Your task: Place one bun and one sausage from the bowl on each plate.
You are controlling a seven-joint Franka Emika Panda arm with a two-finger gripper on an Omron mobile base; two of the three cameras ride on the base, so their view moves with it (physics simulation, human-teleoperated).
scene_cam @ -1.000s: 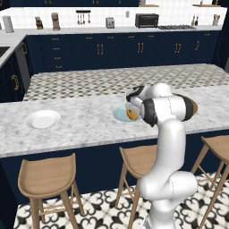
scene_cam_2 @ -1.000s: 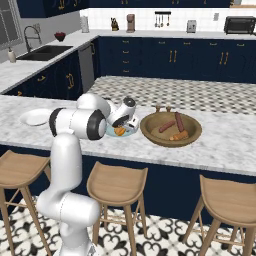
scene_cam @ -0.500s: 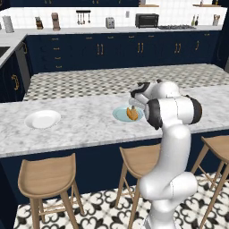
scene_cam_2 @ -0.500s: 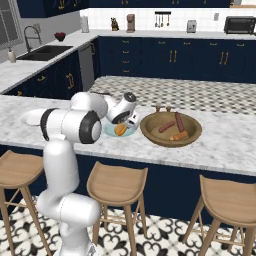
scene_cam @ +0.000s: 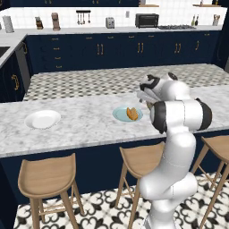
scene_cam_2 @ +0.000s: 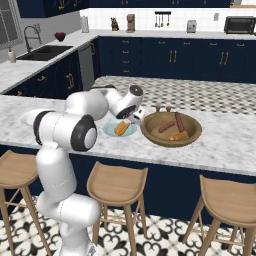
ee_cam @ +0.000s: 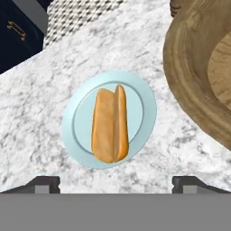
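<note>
A pale teal plate (ee_cam: 77, 135) lies on the marble counter with one bun (ee_cam: 110, 125) on it. My gripper (ee_cam: 116, 182) hovers above it, open and empty, its fingertips (ee_cam: 43, 184) wide apart. Right beside the plate is the wooden bowl (ee_cam: 189, 76). In the right base view the bowl (scene_cam_2: 150, 135) holds two sausages (scene_cam_2: 167, 126) and a bun (scene_cam_2: 179, 135), and my gripper (scene_cam_2: 137, 117) hangs between the bowl and the teal plate (scene_cam_2: 109, 131). From the left base view, the white plate (scene_cam: 42, 119) lies empty at the far left, apart from the teal plate (scene_cam: 120, 114) and my gripper (scene_cam: 144, 95).
Wooden stools (scene_cam: 48, 172) stand along the counter's near side. A patterned floor (scene_cam: 103, 80) runs behind the marble counter. Bare marble stretches between the two plates.
My gripper has let go of the bun on the teal plate, opened wide and lifted up and toward the bowl side.
</note>
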